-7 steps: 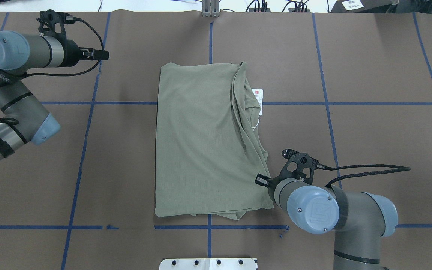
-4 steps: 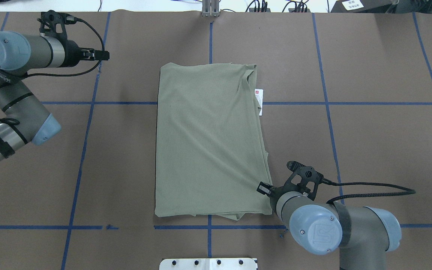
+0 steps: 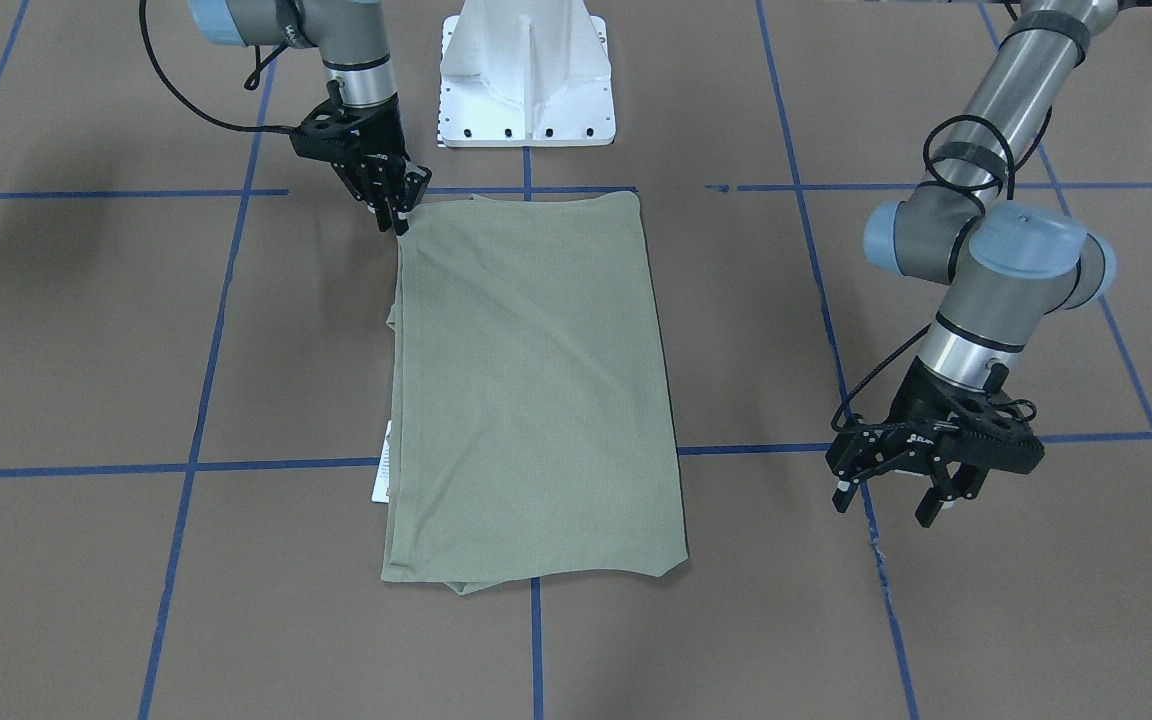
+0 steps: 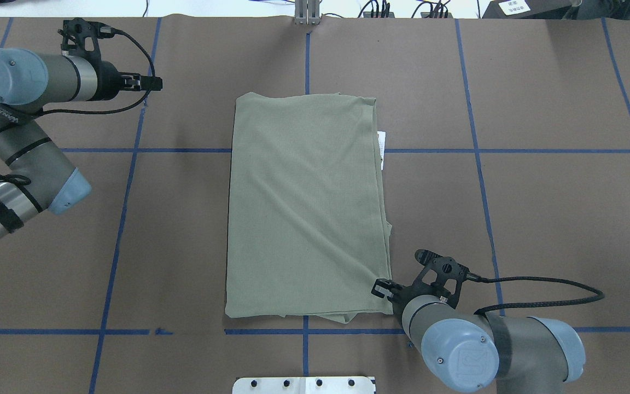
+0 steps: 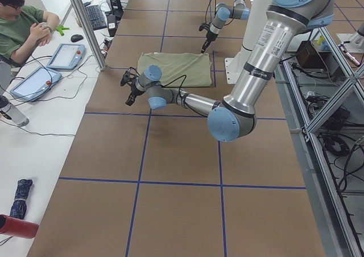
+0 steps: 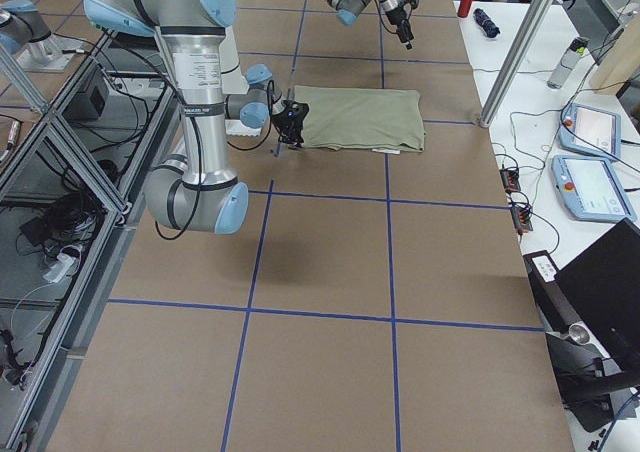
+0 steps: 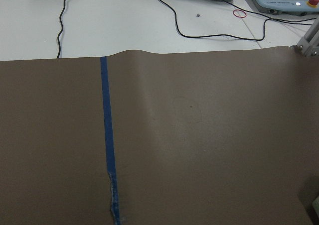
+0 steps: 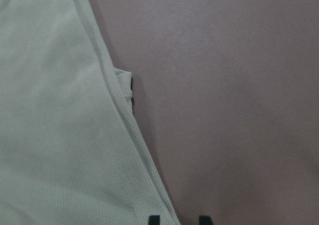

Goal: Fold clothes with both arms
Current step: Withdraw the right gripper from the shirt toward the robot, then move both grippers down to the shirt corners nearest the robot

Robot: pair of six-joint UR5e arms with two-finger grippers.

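Comparing the overhead view with a second ago, the shirt (image 4: 304,208) now lies flatter. The rumpled ridge down its 3 o'clock side is gone, that edge runs nearly straight, and the white hang tag (image 4: 381,143) has shrunk to a thin sliver poking out from under it. The right hand (image 4: 379,287) has slid toward 6 o'clock and sits at the shirt's 5 o'clock corner. The left hand (image 4: 157,83) has barely shifted and is well apart from the shirt, out at 10 o'clock. The shirt is a folded olive-green rectangle at the middle of the desk (image 4: 539,219), its long side running 12 to 6 across a blue tape line (image 4: 512,150). Only a plain panel of it shows, with the other layers tucked beneath. In the right wrist view the black fingertips (image 8: 154,220) just enter at the bottom edge, a narrow gap apart. One is over the shirt's edge and one is over bare desk, and the cloth between them lies flat, so this hand is narrowly open rather than gripping. In the front-facing view the left hand's fingers spread wide over bare desk; its own wrist camera shows brown cover and tape and a white table with cables and blue devices, with the fingers out of frame. The print on the tag is too small to read, as are the lettering on the left arm (image 4: 25,158) and the mark on the blue cap of the right arm (image 4: 517,339).
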